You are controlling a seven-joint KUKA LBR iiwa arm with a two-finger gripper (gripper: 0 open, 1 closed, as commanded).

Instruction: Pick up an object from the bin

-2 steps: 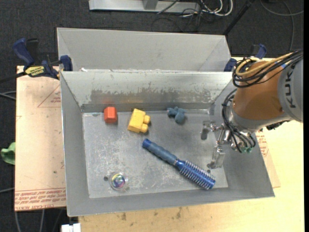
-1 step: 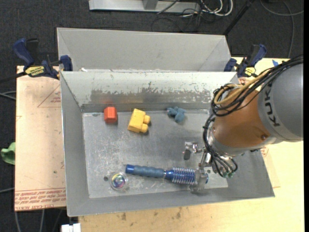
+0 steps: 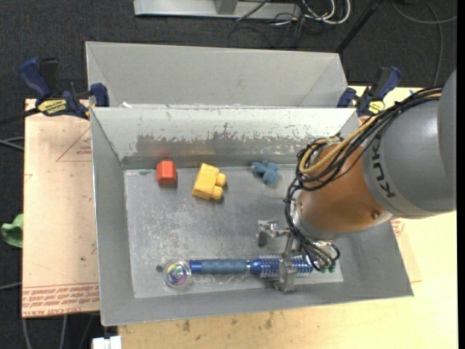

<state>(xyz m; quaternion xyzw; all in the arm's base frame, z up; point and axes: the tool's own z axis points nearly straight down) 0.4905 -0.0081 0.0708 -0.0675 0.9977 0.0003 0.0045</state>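
Grey metal bin (image 3: 109, 209) from above. 1 red block (image 3: 166, 173) and 1 yellow block (image 3: 209, 182) sit near the back wall. A long blue tool (image 3: 218, 267) lies along the front. The end effector (image 3: 289, 271) is at its right end; whether it grips cannot be told.

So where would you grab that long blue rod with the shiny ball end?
Probably the slim middle of the long blue rod, from above, closing across it: it lies flat on the grey metal bin floor, and its shiny ball end looks too round.
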